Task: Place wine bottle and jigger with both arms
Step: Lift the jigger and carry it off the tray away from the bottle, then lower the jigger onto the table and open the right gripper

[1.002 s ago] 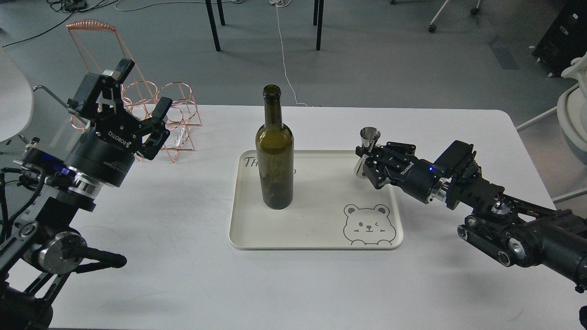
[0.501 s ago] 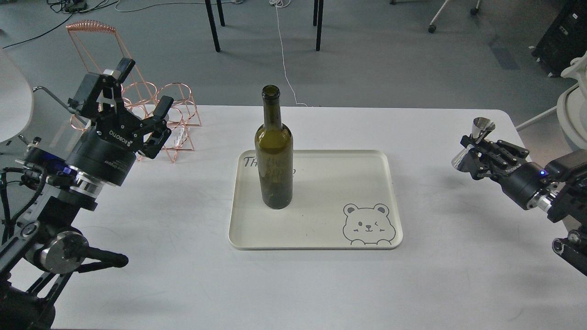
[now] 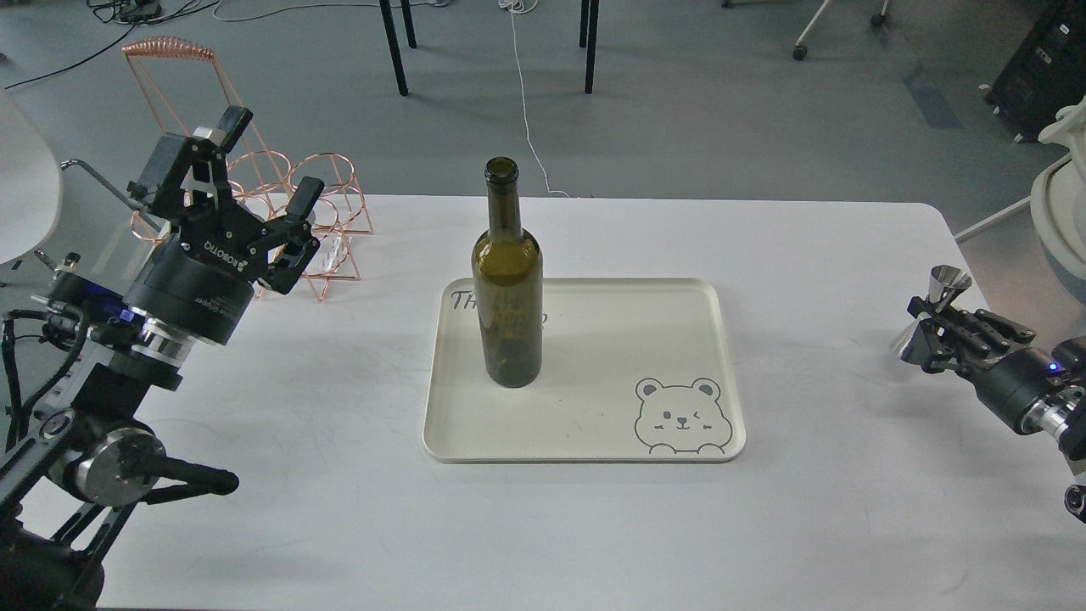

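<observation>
The dark olive-green wine bottle (image 3: 507, 288) stands upright on the left part of the cream tray (image 3: 594, 424). The small steel jigger (image 3: 932, 312) is held by my right gripper (image 3: 926, 327), which is shut on its waist, tilted, at the table's right edge. My left gripper (image 3: 259, 204) is open and empty, raised over the table's left side, well left of the bottle.
A copper wire rack (image 3: 327, 225) stands at the back left, just behind my left gripper. The tray has a bear drawing (image 3: 683, 416) in its front right corner. Chair legs and cables lie on the floor beyond the table.
My right gripper carried the jigger away from the tray's right rim, far to the right and lower, to the table's right edge. The left arm and the bottle stayed put.
</observation>
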Controlling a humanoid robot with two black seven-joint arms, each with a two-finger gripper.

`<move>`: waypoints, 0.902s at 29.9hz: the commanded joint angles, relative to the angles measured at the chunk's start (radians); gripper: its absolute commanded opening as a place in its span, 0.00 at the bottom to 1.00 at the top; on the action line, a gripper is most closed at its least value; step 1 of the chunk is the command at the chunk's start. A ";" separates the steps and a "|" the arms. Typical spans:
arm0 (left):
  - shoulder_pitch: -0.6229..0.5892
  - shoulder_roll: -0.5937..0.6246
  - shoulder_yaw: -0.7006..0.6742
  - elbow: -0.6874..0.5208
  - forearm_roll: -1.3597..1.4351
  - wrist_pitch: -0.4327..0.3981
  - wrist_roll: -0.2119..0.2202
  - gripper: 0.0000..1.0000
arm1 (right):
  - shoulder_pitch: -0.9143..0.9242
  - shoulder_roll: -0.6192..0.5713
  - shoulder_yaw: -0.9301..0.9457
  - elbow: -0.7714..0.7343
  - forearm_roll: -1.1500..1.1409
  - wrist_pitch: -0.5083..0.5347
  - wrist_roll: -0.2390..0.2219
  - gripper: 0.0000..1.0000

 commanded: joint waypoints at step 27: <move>-0.001 0.002 0.000 0.000 0.000 -0.020 0.000 0.98 | -0.065 -0.086 -0.002 0.069 0.087 0.000 0.000 0.94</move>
